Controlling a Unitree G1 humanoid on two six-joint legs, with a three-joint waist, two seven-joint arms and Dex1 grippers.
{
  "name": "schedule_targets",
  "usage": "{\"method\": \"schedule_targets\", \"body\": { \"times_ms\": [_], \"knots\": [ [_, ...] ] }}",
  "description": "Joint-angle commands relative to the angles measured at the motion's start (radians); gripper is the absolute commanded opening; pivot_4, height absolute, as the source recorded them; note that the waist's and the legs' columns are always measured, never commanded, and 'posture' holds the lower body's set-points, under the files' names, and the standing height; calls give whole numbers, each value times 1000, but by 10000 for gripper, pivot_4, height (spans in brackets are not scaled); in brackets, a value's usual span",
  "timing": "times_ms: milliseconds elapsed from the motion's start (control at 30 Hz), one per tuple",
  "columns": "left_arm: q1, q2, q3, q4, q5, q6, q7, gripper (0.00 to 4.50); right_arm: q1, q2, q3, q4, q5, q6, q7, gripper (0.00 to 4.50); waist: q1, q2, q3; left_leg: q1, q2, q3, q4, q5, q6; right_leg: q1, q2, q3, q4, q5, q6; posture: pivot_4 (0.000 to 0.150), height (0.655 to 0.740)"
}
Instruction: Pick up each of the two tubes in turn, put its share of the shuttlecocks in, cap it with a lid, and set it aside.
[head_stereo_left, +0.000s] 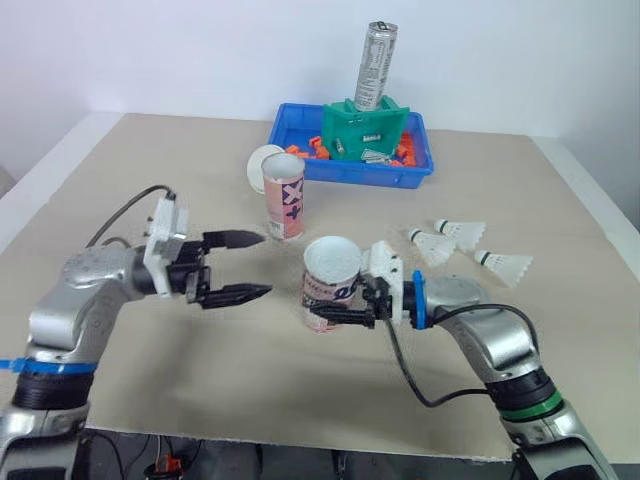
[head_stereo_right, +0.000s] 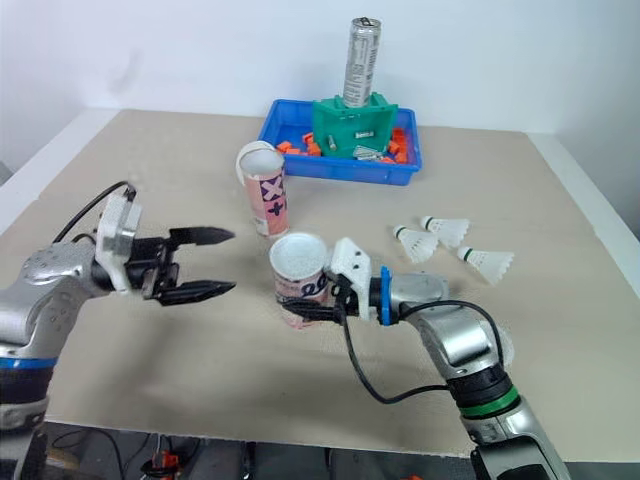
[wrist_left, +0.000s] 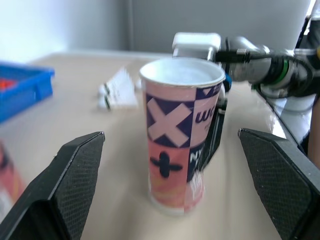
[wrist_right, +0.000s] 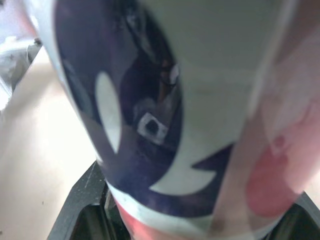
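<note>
The near tube (head_stereo_left: 330, 282), pink and navy with a white mouth, stands upright at the table's middle. My right gripper (head_stereo_left: 345, 316) is shut on its lower part from the right side; the tube wall (wrist_right: 165, 100) sits right between the fingers. My left gripper (head_stereo_left: 265, 264) hovers open just left of this tube, its fingers (wrist_left: 75, 170) spread wide with the tube (wrist_left: 180, 135) ahead of them and apart from them. The second tube (head_stereo_left: 284, 197) stands farther back, with a white round lid (head_stereo_left: 260, 163) leaning behind it. Three shuttlecocks (head_stereo_left: 460, 240) lie to the right.
A blue bin (head_stereo_left: 300, 165) at the back holds orange parts and a green holder (head_stereo_left: 365, 125) with a tall silver can (head_stereo_left: 374, 65). The table's front edge runs close below both arms. Bare tabletop lies on the left and front right.
</note>
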Motion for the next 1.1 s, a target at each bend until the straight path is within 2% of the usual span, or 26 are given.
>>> {"method": "schedule_targets", "body": {
  "times_ms": [33, 133, 233, 367, 500, 667, 867, 1067, 1100],
  "knots": [
    [-109, -84, -68, -7, -2, 31, 58, 45000, -54, -53, -229, -63, 139, 53, -43, 26559, 2, 0, 0, 0, 0, 0, 1, 0, 0, 1, 0, 0, 0, 1, 1, 1500, 7275],
    [-203, -168, -131, 40, 41, 28, 92, 45000, -76, -131, -407, 8, 164, 61, -109, 26559, 13, 1, 2, -2, -1, -1, 5, 0, 0, 1, 0, 0, 0, 2, 2, 1500, 7275],
    [-278, -244, -191, 127, 109, 11, 135, 45000, -89, -234, -544, 160, 106, 49, -205, 26559, 14, 1, 2, -2, -1, 0, 7, 0, 0, 2, 0, 1, -1, 2, 3, 1500, 7275],
    [-321, -332, -237, 202, 164, -49, 145, 45000, -112, -344, -654, 331, 25, 17, -339, 26559, 13, 4, 3, 0, -2, 0, 7, -1, 1, 4, -1, 2, -2, 2, 3, 1500, 7275],
    [-334, -389, -247, 247, 196, -86, 167, 45000, -129, -383, -687, 475, -15, -9, -413, 26559, -2, 9, 4, 1, -3, 2, 6, -3, 6, 3, -1, 5, -1, 4, 7, 1500, 7275],
    [-331, -448, -263, 279, 252, -138, 216, 45000, -168, -384, -749, 794, -31, -105, -503, 26559, -8, 11, 5, 2, -5, 1, 6, -4, 7, 6, -1, 5, -2, 3, 8, 1500, 7275],
    [-303, -443, -271, 251, 275, -144, 213, 45000, -195, -392, -737, 1091, -71, -223, -565, 26559, -11, 18, 6, 3, -8, 2, 7, -4, 7, 6, -3, 7, -2, 2, 11, 1500, 7275],
    [-289, -432, -262, 229, 273, -135, 220, 45000, -192, -387, -741, 1247, -64, -283, -558, 26559, -13, 18, 6, 4, -10, 0, 7, -4, 8, 9, -3, 9, -2, 1, 13, 1500, 7275],
    [-287, -432, -261, 227, 272, -134, 220, 45000, -198, -388, -745, 1265, -57, -275, -557, 30032, -14, 18, 6, 4, -10, 0, 8, -4, 8, 10, -3, 9, -2, 1, 13, 1500, 7275]
  ]
}}
